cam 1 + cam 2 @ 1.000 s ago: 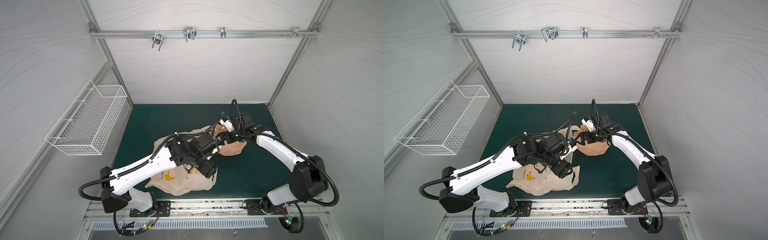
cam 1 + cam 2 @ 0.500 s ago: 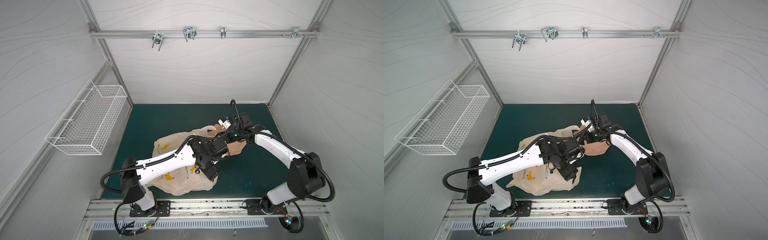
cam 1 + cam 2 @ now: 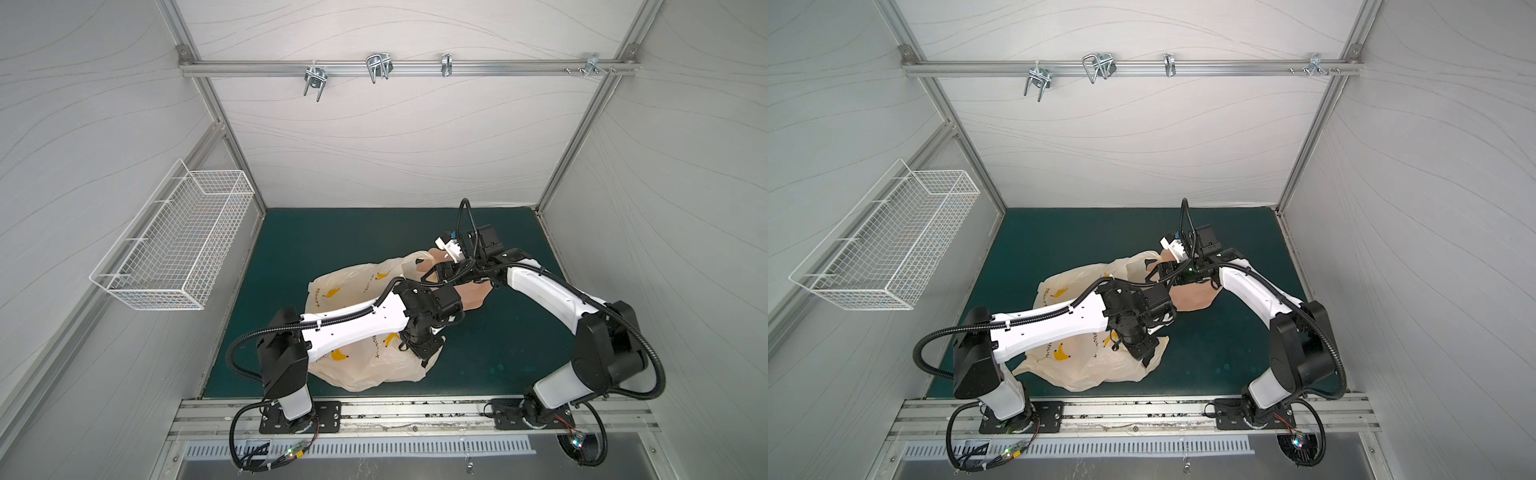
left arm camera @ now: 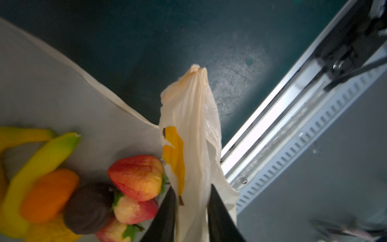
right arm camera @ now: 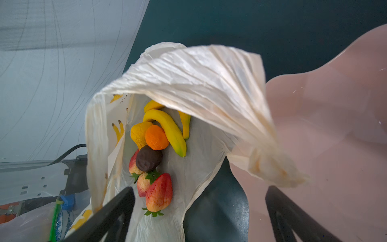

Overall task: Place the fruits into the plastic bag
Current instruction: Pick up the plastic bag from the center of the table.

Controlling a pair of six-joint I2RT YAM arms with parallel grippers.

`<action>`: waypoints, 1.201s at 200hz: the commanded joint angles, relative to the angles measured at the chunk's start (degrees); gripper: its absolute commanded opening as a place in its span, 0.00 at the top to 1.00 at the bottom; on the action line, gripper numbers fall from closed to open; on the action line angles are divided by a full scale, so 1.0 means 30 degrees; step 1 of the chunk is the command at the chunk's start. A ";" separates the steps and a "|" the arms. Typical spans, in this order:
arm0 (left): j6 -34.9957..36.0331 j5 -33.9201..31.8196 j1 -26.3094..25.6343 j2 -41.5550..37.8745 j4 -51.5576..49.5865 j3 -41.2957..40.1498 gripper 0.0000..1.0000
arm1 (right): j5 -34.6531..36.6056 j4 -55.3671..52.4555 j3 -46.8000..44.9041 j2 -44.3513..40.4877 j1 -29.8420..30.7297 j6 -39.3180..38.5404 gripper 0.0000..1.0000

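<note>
Nearest the robot's bases, the left tool has its jaws drawn close together, with a gathered fold of the plastic bag pinched between them. The bag lies crumpled on the green desk, its mouth facing right, toward the pink dish.

Inside the bag the fruits sit in one cluster. The strawberries are closest to the mouth, then the dark brown piece, the orange and the lemon-like fruit deepest in, with a banana reaching toward the mouth.

Just past the mouth is the pink dish, and what shows of it is bare. One twisted loop handle of the bag is draped onto it. The right tool hovers there with its jaws spread wide and nothing in them, the handle lying just ahead of its fingers. Farther off, the wire basket hangs on the side wall, well apart from all this.

As I judge it, the loading looks finished and the step in hand is securing the bag. The next move would call for the right tool to close on the draped handle without catching the dish rim. Then both tools would need to lift evenly, since the thin film can slip or tip the fruits back toward the open mouth.
</note>
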 commanded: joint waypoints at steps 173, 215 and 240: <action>-0.1418 -0.0457 0.0181 -0.5760 -0.0712 -0.0808 1.00 | 0.2142 -0.0459 0.2594 0.0761 0.0599 -0.0195 0.49; -0.1613 -0.0443 0.0242 -0.6311 -0.0696 -0.1329 1.00 | 0.4562 -0.2033 0.3196 -0.0155 0.0890 -0.1769 0.31; -0.1706 -0.0326 0.0272 -0.6506 -0.0446 -0.1602 1.00 | 0.5912 -0.3062 0.3661 -0.0327 0.0892 -0.2681 0.29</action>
